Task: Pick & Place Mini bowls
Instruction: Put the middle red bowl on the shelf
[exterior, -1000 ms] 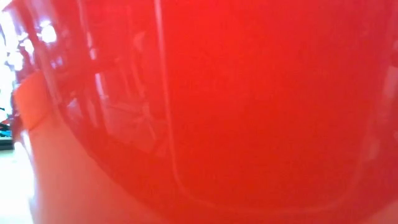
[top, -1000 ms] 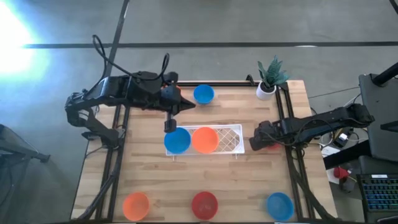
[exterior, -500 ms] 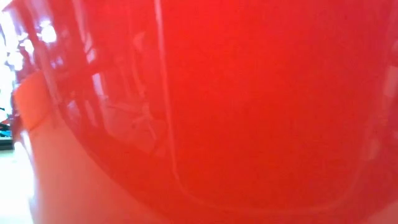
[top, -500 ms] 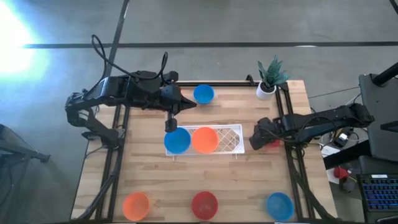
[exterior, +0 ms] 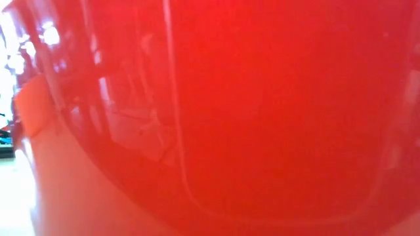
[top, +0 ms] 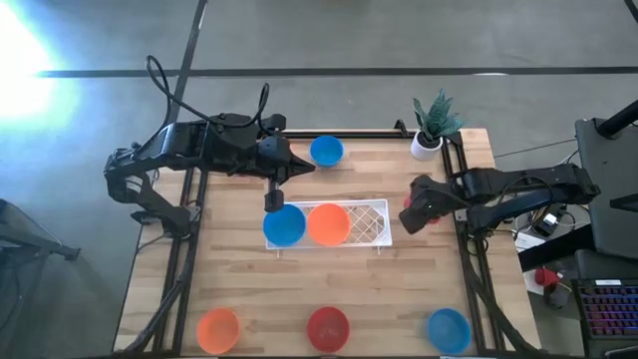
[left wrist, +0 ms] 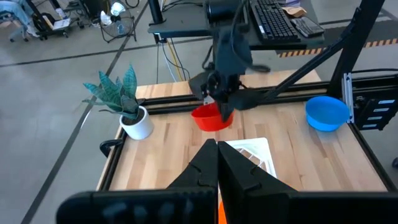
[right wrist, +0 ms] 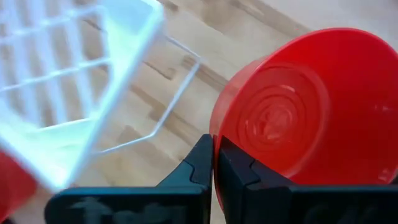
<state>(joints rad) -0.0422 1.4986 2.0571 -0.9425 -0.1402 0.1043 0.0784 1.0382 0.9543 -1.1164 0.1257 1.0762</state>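
My right gripper (top: 412, 209) stands at the right end of the white tray (top: 374, 231), shut on a red mini bowl (top: 419, 219). That bowl also shows under this gripper (left wrist: 219, 101) in the left wrist view. My left gripper (top: 272, 197) hovers shut high above the table, and a blue bowl (top: 284, 225) sits in the tray beside an orange bowl (top: 328, 223). Another blue bowl (top: 326, 151) rests on the table by the far edge. Orange (top: 218, 329), red (top: 328, 328) and blue (top: 448, 330) bowls stand along the near edge. My right gripper pinches the red bowl by its rim (right wrist: 216, 134), one finger inside the bowl and one outside. The fingers come from above, slanting in from the table's right. The bowl (right wrist: 292, 118) sits tilted in the hold; whether its underside touches the table I cannot tell.
A small white pot with a green plant (top: 431, 125) stands at the far right corner. The near red bowl (exterior: 230, 118) fills the whole low view. Black frame rails (top: 464, 189) run along the table's left, far and right sides. Bare wood lies between the tray and the near row.
My right gripper has moved a little toward the far edge and up, taking the red bowl with it. The bowl now sits closer to the tray's right end than before. My left arm has kept still.
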